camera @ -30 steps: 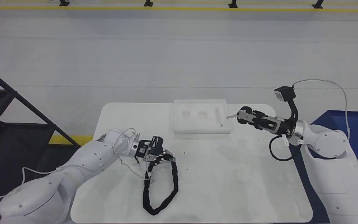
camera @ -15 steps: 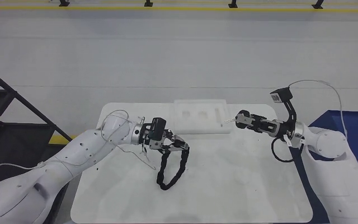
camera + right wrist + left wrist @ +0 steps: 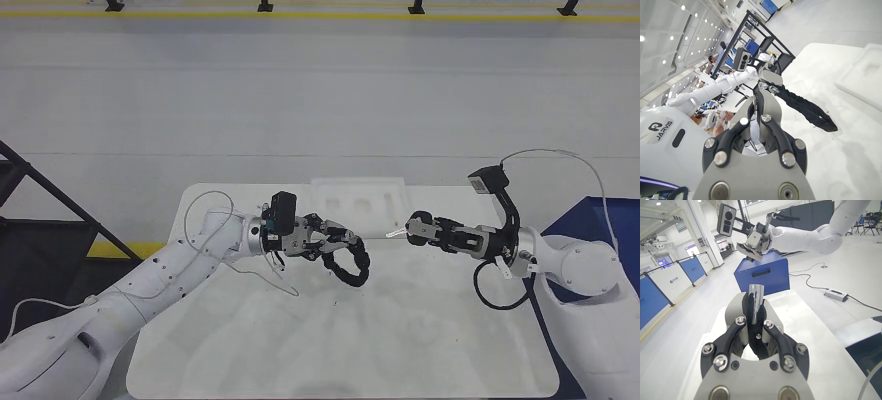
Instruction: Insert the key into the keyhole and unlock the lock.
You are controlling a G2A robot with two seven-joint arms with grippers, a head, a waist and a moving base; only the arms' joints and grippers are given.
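Observation:
My left gripper (image 3: 316,240) is shut on the lock (image 3: 330,242), holding it above the table's middle. Its chrome cylinder (image 3: 756,300) sticks out between the fingers (image 3: 734,309). The lock's black sleeved cable loop (image 3: 352,266) hangs below, and its keyhole end (image 3: 760,85) faces the right arm. My right gripper (image 3: 412,229) is shut on the key (image 3: 397,234), with the thin blade pointing at the lock across a short gap. In the right wrist view the key (image 3: 754,103) sits edge-on between the pads.
A white foam tray (image 3: 360,208) with cut-out recesses lies at the back edge of the white table (image 3: 450,330), just behind both grippers. A blue cabinet (image 3: 762,275) stands beside the table on the right arm's side.
The left arm has lifted the lock off the table and carried it right and back; the cable loop now hangs in the air. The right arm has brought the key left, closing the gap.

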